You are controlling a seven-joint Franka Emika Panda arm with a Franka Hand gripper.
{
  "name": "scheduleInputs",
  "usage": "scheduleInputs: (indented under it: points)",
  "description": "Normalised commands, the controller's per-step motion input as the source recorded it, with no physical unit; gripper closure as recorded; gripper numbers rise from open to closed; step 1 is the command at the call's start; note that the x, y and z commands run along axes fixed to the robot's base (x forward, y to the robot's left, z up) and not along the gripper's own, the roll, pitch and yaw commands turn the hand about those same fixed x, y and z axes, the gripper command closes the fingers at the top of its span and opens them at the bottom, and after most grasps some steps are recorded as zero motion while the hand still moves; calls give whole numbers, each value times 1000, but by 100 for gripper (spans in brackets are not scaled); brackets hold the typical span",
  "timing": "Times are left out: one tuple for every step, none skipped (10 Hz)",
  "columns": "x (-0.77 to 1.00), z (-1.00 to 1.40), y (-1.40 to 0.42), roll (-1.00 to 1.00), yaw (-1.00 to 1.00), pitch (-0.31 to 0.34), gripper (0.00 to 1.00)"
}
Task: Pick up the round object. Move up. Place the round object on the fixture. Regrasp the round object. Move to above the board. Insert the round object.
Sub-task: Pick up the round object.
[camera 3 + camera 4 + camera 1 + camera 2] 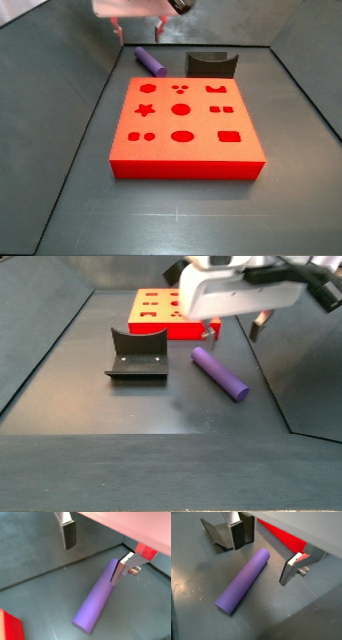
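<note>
The peg (243, 581) lies flat on the grey floor, beside the fixture (138, 356) and just off the far edge of the board (183, 125). Nothing is holding it. The claw (93, 552) hangs over the peg's upper end, released and wide, with 1 finger (69, 534) on one side and the other finger (123, 568) well above the peg's flank on the opposite side. In both wrist views the peg sits off-centre in the gap, nearer the second finger.

The step in hand looks like the pick-up, not yet begun. To do it well:

1. Shift the claw sideways so the peg lies midway between the pads; otherwise the near finger will likely nudge it and roll it.
2. Consider moving along the peg toward its middle. A grip near the end would let the long free part droop.
3. Keep the pads square across the peg's axis, then come down until they bracket its widest line, clear of the floor.
4. Clench gently, since a smooth round body can squirt out.

The fixture stands close, so keep the descent straight.
</note>
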Motion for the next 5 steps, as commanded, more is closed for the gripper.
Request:
scheduleInputs:
  points:
    - [506,-611,149,-41,-51,184,0]
    - [251,-583,166,-24,-3,127,0]
    - [140,-589,171,-36,0,49,0]
    - [29,-560,171,-56,0,0,0]
    - [0,-403,177,-113,0,-21,0]
